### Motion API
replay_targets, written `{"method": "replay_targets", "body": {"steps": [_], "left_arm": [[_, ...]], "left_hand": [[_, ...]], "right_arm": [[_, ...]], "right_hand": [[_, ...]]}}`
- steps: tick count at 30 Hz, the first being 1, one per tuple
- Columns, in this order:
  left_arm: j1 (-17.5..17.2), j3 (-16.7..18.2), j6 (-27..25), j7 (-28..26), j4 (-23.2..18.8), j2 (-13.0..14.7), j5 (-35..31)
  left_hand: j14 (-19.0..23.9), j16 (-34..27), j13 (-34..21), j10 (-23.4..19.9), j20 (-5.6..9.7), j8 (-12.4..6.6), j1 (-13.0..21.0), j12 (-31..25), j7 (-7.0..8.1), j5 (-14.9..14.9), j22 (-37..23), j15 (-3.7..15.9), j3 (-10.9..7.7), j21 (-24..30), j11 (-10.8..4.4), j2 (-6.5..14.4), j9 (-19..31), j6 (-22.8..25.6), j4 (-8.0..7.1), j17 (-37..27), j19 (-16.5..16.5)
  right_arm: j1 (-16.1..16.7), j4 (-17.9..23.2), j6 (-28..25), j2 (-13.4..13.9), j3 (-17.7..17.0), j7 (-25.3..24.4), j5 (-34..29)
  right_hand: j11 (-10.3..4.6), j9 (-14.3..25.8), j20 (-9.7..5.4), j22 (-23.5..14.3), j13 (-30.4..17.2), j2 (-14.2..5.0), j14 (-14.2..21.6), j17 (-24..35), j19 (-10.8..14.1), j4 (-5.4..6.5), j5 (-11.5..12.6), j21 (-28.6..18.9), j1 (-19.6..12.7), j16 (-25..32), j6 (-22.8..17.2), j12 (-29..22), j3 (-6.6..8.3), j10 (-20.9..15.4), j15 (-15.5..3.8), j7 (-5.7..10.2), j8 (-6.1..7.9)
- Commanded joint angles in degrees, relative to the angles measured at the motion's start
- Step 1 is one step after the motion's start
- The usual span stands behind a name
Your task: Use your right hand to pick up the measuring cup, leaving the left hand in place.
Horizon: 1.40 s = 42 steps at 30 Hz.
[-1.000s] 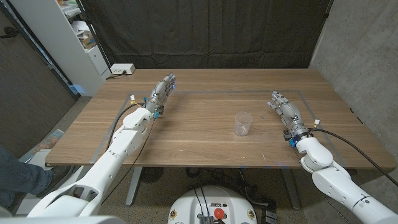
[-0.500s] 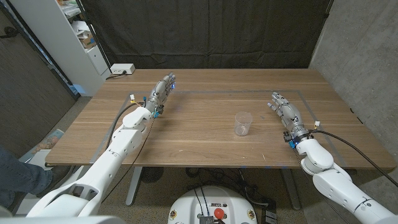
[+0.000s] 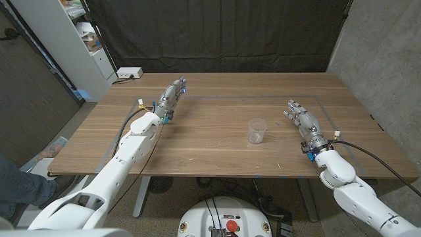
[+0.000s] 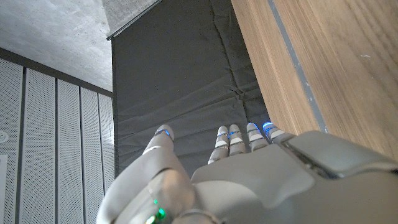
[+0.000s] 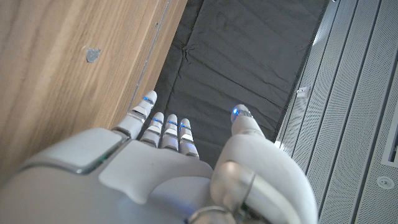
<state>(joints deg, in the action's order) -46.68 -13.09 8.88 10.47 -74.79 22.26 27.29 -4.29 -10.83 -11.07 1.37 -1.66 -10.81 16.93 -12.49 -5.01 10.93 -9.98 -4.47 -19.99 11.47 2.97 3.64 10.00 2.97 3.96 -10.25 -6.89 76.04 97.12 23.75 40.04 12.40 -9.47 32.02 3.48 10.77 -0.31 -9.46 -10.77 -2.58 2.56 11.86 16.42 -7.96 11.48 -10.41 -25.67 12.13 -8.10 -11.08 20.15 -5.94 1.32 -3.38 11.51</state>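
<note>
While upright, measuring cup [image 3: 257, 130] stands left of right robot hand [image 3: 302, 118].

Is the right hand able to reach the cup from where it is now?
Probably yes: the cup stands alone on bare table, nothing between it and the open right hand.

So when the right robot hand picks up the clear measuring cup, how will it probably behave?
The measuring cup looks like thin clear plastic and seems empty, so it is probably light and may flex if squeezed. Standing upright and alone on the table, it could slide or tip when nudged.
</note>
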Motion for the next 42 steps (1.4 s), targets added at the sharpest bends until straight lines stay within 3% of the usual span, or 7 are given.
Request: {"method": "replay_targets", "body": {"steps": [1, 23, 42], "left_arm": [[-0.1, -0.2, 0.0, -0.4, -0.3, 0.0, -0.3], [0.3, -0.9, -0.6, -0.6, -0.5, -0.3, -0.7], [0.6, -1.2, -0.6, -0.9, -1.0, -0.5, -1.0]], "left_hand": [[0.2, 0.1, -0.1, -0.1, -0.26, 0.0, 0.0, 0.2, -0.16, -0.2, -0.3, -0.01, -0.06, -0.1, -0.01, 0.4, 0.2, 0.6, 0.49, -0.1, -0.4], [0.1, 0.1, -0.1, -0.1, -0.19, 0.04, 0.0, 0.2, -0.11, -0.3, -0.3, -0.01, -0.03, -0.1, -0.04, 0.4, 0.2, 0.6, 0.66, -0.1, -0.5], [0.1, 0.1, -0.1, -0.1, -0.23, 0.05, 0.0, 0.3, -0.05, -0.3, -0.3, -0.03, 0.0, -0.1, -0.09, 0.5, 0.2, 0.6, 0.8, -0.1, -0.5]], "right_arm": [[1.7, 1.2, 0.3, 0.5, -0.7, -0.5, -0.4], [4.2, 2.3, 0.7, 0.5, -1.4, -3.4, -3.3], [6.5, 1.9, 2.6, 0.5, -2.1, -3.0, -3.5]], "right_hand": [[0.27, 0.2, 0.05, -0.3, -0.3, 0.23, -0.1, 0.2, -0.2, 0.04, 0.2, -0.5, -0.5, 0.0, -0.5, -0.2, -0.38, -0.2, -0.02, 0.05, 0.22], [0.11, 0.3, 0.02, -0.3, -0.3, 0.34, -0.2, 0.1, -0.2, -0.22, 0.3, -0.5, -1.0, -0.1, -0.2, -0.2, -0.49, -0.1, -0.15, 0.19, 0.01], [-0.1, 0.3, -0.04, -0.3, -0.3, 0.83, -0.1, -0.1, -0.1, -0.54, 0.4, -0.5, -1.5, -0.2, 0.1, -0.1, -0.6, 0.1, -0.16, 0.34, -0.1]]}}
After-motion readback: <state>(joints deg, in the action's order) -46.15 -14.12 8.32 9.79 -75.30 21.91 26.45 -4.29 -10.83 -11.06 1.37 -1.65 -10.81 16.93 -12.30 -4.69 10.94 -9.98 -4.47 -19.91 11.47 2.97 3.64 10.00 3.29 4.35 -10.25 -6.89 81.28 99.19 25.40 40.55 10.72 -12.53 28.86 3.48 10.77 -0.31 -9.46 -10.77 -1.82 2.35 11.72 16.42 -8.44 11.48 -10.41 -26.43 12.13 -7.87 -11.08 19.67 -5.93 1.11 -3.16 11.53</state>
